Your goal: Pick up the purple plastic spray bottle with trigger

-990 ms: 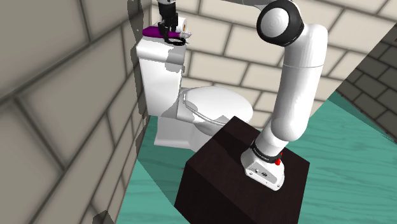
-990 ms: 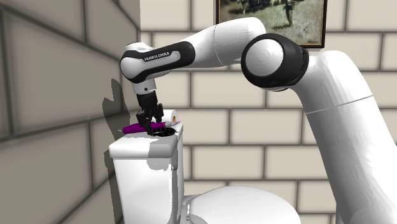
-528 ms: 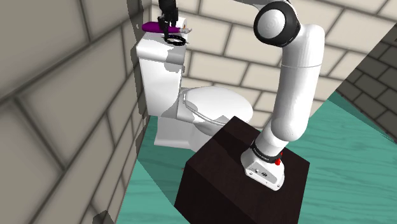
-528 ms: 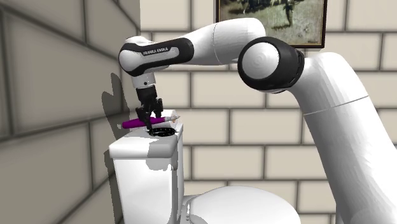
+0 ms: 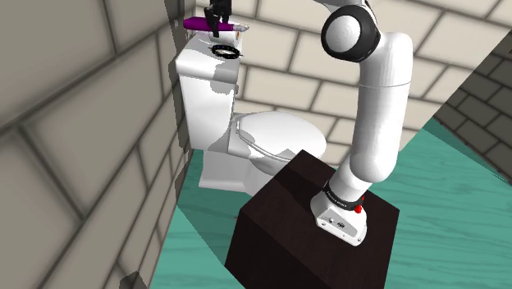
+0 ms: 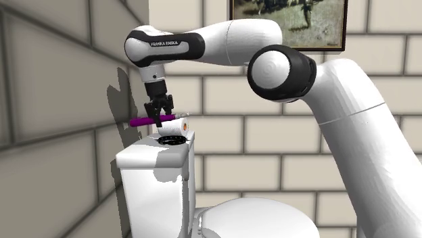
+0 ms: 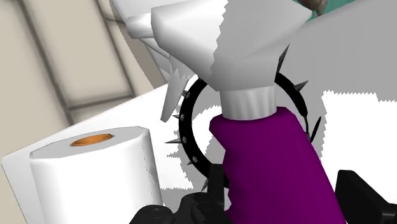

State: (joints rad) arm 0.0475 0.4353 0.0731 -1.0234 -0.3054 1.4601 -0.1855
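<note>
**One purple spray bottle [image 6: 140,122] in the fingers [image 7: 359,194], clear of the tank lid [image 6: 145,157]**

Fingers are clenched on the bottle, one on each side of the purple body. The bottle lies roughly level in the gripper [image 6: 159,120] and hangs above the toilet tank lid without touching it. In the second exterior view and the shoulder view, the purple body sticks out to the view's left of the gripper.

Wrist view: a white collar, then a grey-white trigger head [image 7: 210,44], sits at the far end of the purple body. The body is opaque, so I can't tell what's in it.

Two items on the lid, below the bottle:
- Black spiked ring [image 7: 191,121], lying flat.
- Toilet paper roll [image 7: 95,172], on its side near the ring, with the orange-brown core end facing sideways.

Neither one touches the bottle.

The toilet tank [image 5: 201,90] stands against the brick wall [image 5: 74,123]. The toilet bowl [image 5: 271,135] is in front of it with its lid down, so the inside is hidden.

The stand [image 5: 304,238] is a dark box on the teal floor [image 5: 201,222], near the bowl. In the second exterior view a framed picture [image 6: 289,20] hangs on the wall above the arm.
</note>
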